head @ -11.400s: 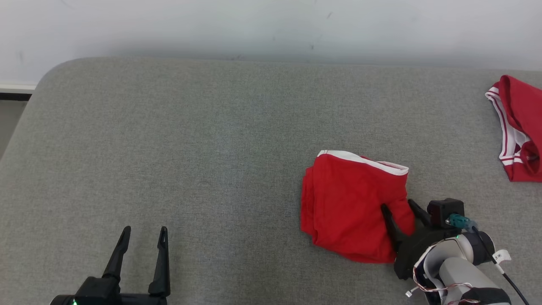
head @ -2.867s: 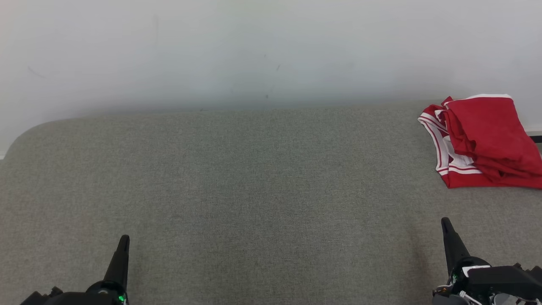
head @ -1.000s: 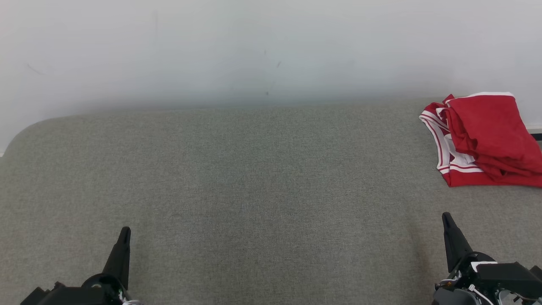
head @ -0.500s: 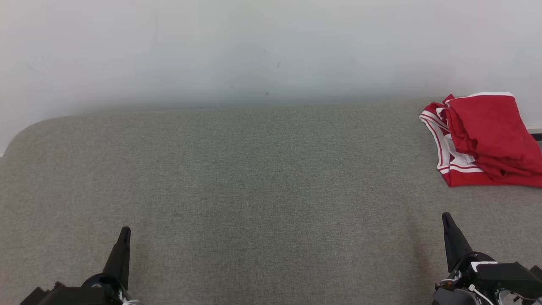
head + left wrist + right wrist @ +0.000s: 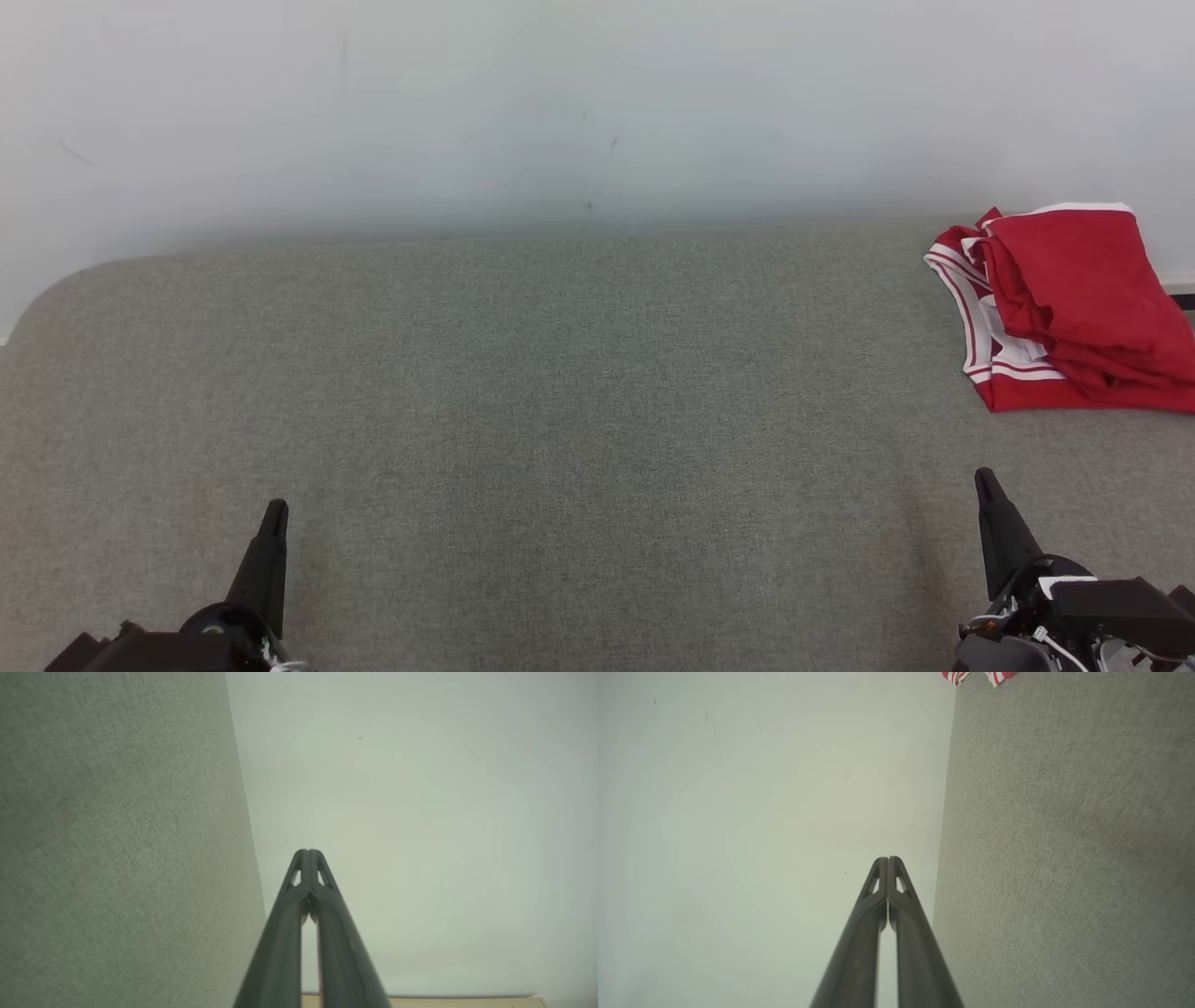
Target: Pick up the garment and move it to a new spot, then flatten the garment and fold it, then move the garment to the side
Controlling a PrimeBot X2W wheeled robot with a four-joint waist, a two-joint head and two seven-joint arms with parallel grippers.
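1. Since the earliest frame, the folded red garment [image 5: 1083,280] has left its place by the right hand [image 5: 983,479] near the middle of the table [image 5: 560,392]. It now lies at the far right, on top of a striped-trim garment [image 5: 1018,397] in red and white. Over the last second nothing has shifted.
2. The pile sits close to the white wall [image 5: 560,112] and runs past the right edge of the head view. A scrap of the red and white trim shows at the top of the right wrist view.
3. The left hand [image 5: 274,511] has its fingers pressed together on nothing, at the lower left over the grey fabric-covered table.
4. The right hand's fingers are likewise together and empty, at the lower right. It is well apart from the pile, with grey table surface between them.
5. A few small dark specks [image 5: 588,205] mark the wall.
6. A pale tan strip [image 5: 420,1002] runs under the wall at the bottom of the left wrist view.
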